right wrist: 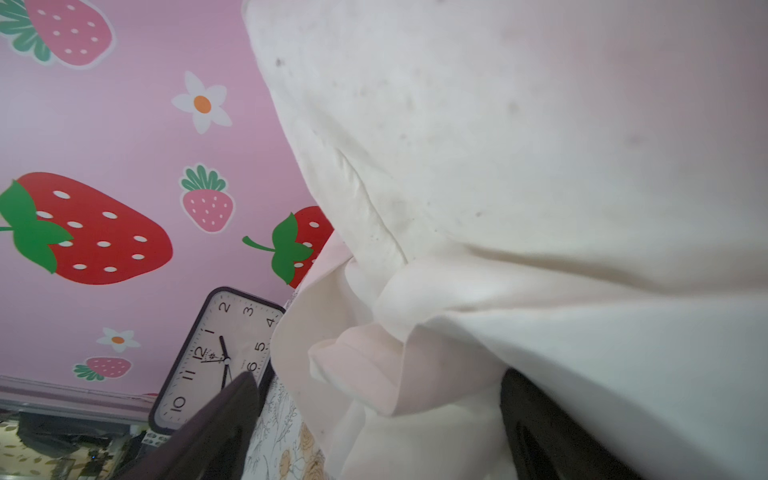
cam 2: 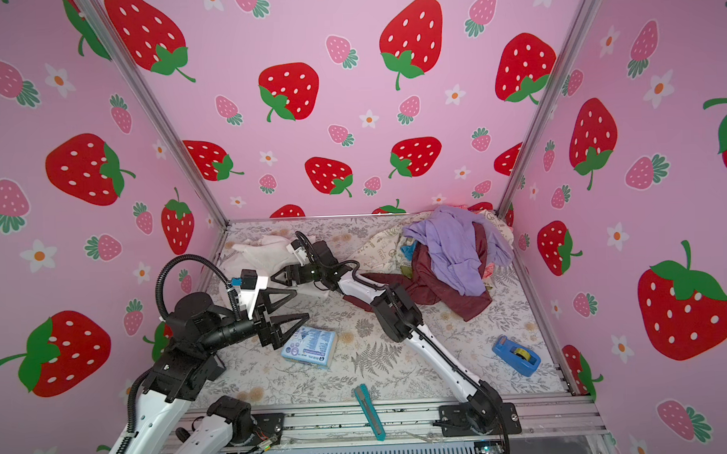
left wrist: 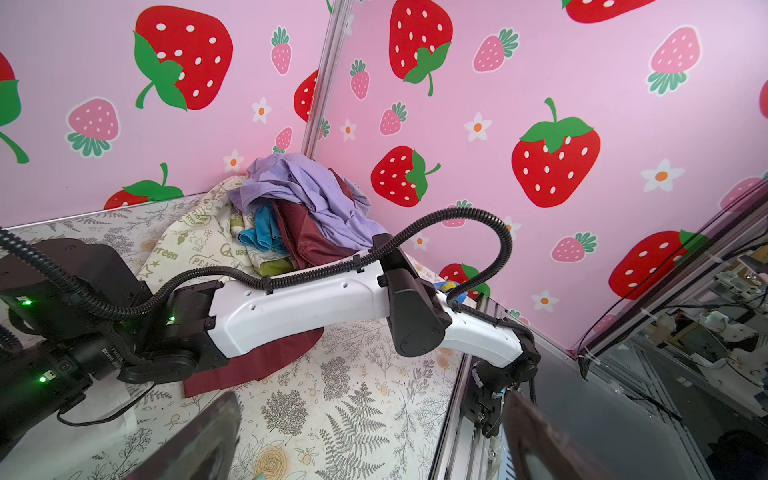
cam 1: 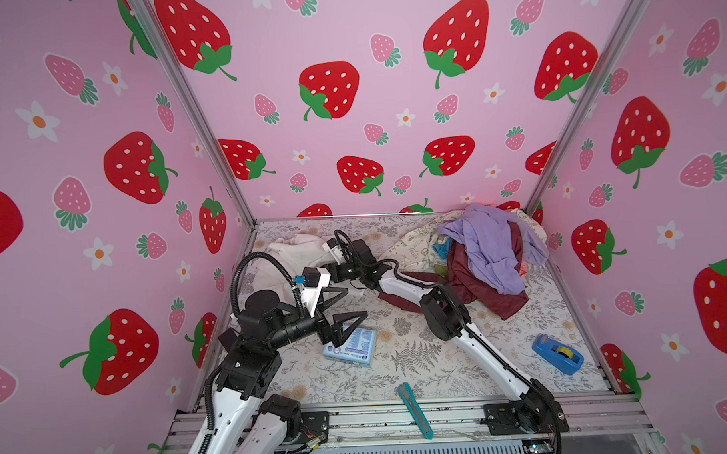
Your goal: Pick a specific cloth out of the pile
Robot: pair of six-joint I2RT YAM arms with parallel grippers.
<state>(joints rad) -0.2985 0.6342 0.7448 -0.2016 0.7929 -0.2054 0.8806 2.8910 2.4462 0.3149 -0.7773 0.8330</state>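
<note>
At the front edge of the table (cam 1: 437,371) a teal utility knife (cam 1: 416,410) lies partly on the metal rail, with a blue tape dispenser (cam 1: 557,354) to the right. A blue packet (cam 1: 351,347) sits nearer the left arm. The left gripper (cam 1: 343,308) hovers high above that packet, its fingers spread with nothing between them. Beyond it the right gripper (cam 2: 278,276) reaches across the middle to the cloth (cam 2: 263,251). The cloth lies crumpled at the far left of the table beside the left wall, well apart from the pile (cam 1: 489,252) in the far right corner. There a lavender garment (cam 1: 485,248) tops maroon fabric (cam 1: 472,290) and printed cream fabric (cam 1: 416,240). In the right wrist view the right gripper's fingers (right wrist: 224,424) stand wide apart, and folds of the cloth sag between them and over one of them, unpinched. The cloth looks light, soft and limp, so it will likely drape and drag along the table rather than lift as one piece. A single thin layer could slip from the pads. The bunched fold with the seam and rolled hem, lying right between the fingers, looks like the best hold, since several layers give the jaws more to bite. It is not fragile, so a firm squeeze should do no harm.
</note>
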